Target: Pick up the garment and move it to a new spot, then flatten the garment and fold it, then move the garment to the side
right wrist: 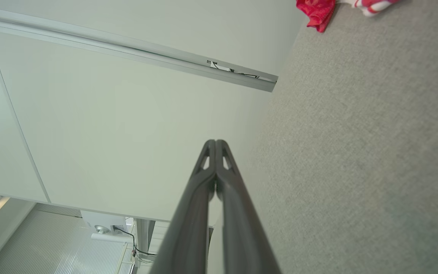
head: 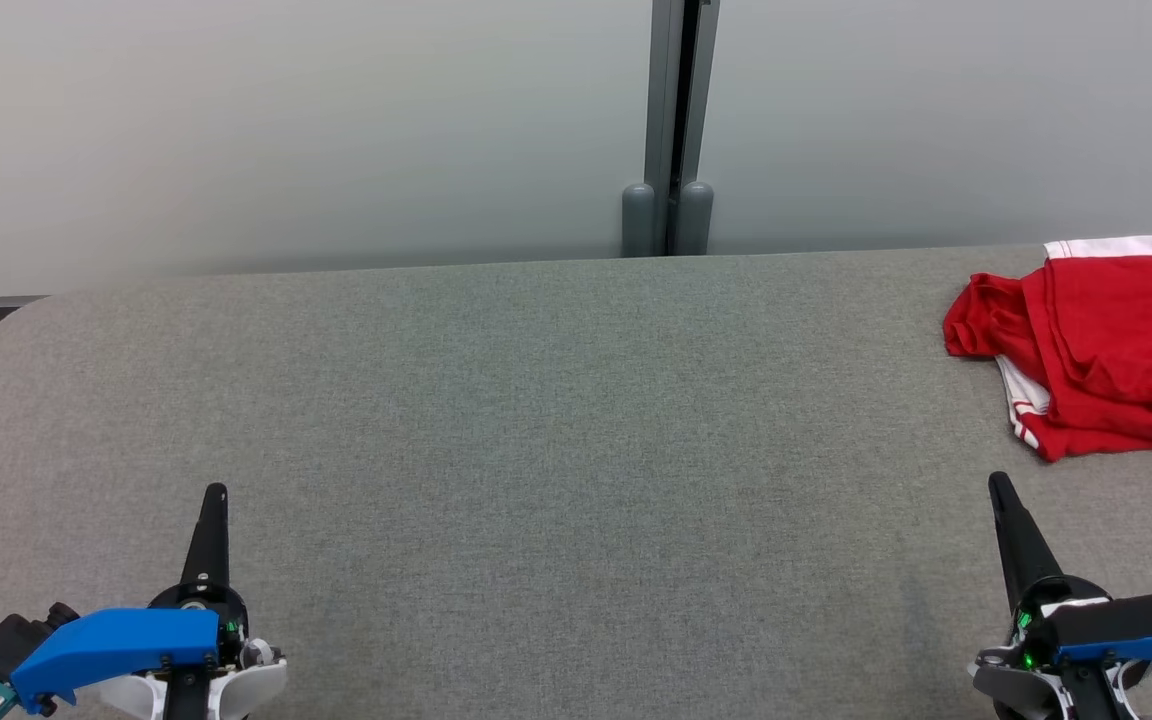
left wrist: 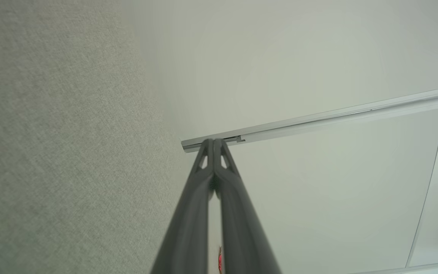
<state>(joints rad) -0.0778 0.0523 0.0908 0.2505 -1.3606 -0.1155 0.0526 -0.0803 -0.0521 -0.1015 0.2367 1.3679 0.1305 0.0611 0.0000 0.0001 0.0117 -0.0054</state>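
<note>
head cam high over table (head: 536,400) — wrist cams low, facing wall (left wrist: 318,57)

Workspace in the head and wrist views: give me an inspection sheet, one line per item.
Surface: grey fabric-covered table with a rounded left corner.
Job's things: red garment with white trim, rumpled, at the table's far right, partly cut off by the picture's edge.
Clutter: nothing seen.
Grippers: left gripper and right gripper both shut, holding nothing, apart from the garment.
Cables: thin black cable by equipment beyond the table, in the right wrist view.
Surroundings: pale partition panels joined by a grey post.
</note>
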